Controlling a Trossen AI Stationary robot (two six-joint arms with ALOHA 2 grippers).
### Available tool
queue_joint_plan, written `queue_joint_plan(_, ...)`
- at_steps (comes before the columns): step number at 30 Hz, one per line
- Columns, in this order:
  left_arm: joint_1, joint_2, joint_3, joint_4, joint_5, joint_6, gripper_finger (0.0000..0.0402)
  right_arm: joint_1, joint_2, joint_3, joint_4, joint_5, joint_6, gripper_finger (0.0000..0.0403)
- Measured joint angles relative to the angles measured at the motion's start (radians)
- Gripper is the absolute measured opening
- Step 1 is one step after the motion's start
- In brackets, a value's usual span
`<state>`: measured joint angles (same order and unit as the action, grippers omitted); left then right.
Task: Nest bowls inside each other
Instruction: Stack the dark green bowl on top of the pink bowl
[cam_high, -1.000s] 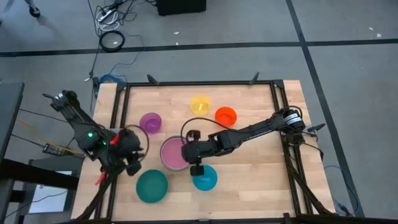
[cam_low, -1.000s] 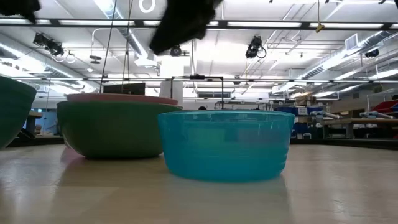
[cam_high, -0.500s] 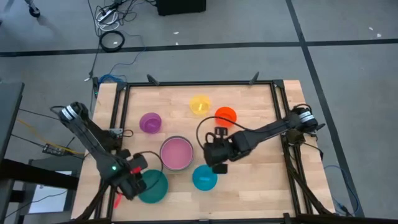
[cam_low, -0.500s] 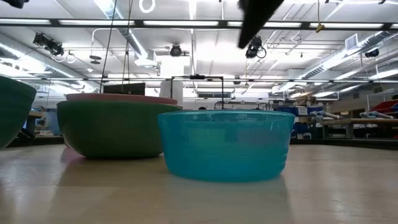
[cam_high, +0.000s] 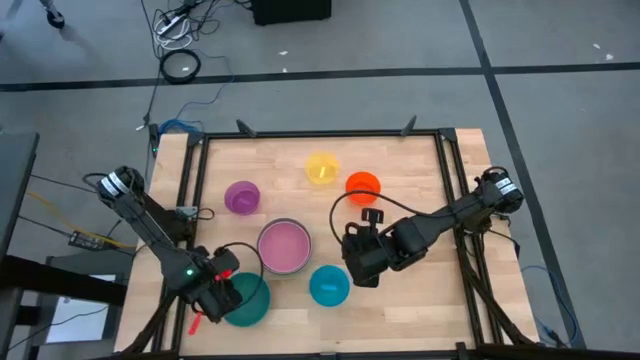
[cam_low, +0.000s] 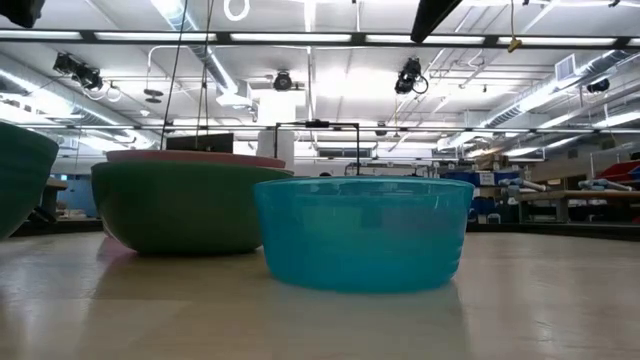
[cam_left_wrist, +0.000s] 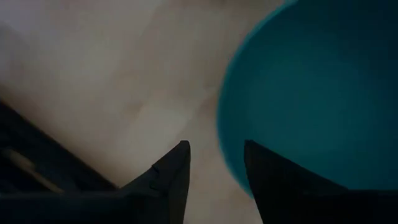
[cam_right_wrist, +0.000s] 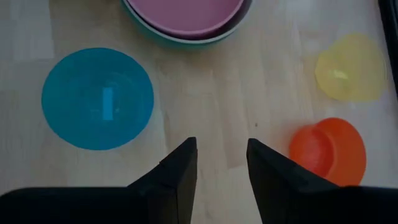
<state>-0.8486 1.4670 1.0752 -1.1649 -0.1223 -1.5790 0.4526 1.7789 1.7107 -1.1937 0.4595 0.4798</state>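
Table: your wooden table (cam_high: 420, 190) sits in a dark frame on a grey floor, with all the bowls spread over its near, middle and far parts.

Left claw: your left claw (cam_high: 222, 301) hangs right at the outer rim of the teal bowl (cam_high: 246, 299), at the table's near-left corner. In the left wrist view its two fingers stand apart with nothing between them, one finger (cam_left_wrist: 171, 171) over bare wood and the other over the bowl's inside, so the rim runs up between them.

Right claw: your right claw (cam_high: 362, 262) hovers over bare wood near the middle of the table. Its fingers are parted and empty in the right wrist view.

Blue bowl: the blue bowl (cam_high: 329, 285) lies just beside the right claw, toward the near edge and a little to the left side. It is round, so it has no long axis to line up with.

Pink bowl: the pink bowl (cam_high: 283, 245) already sits inside a green one (cam_right_wrist: 186, 38), between the two arms.

Small bowls: the purple bowl (cam_high: 242, 196), yellow bowl (cam_high: 321, 168) and orange bowl (cam_high: 363, 185) stand apart along the far side.

Nearer arm: for the teal bowl it is plainly your left arm; for the blue and orange bowls, your right.

Next move, as I judge it: the turning point is the rim between the left fingers; closing there would pinch the wall.
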Motion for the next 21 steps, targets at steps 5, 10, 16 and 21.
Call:
queue_joint_plan(5,0.013,0.000,0.000,0.065,0.012,-0.064,0.0166,-0.001,0.001,0.000,-0.005,0.000,0.016,0.0127)
queue_joint_plan(10,0.024,0.014,0.000,0.051,0.012,-0.083,0.0166,-0.001,0.001,0.000,-0.005,0.000,0.023,0.0128)
queue_joint_plan(16,0.025,0.074,0.000,0.038,0.031,-0.086,0.0166,0.000,0.001,0.000,-0.005,-0.001,0.025,0.0127)
queue_joint_plan(21,0.031,0.140,0.000,0.035,0.031,-0.072,0.0163,0.001,0.002,0.000,-0.005,-0.002,0.025,0.0127)
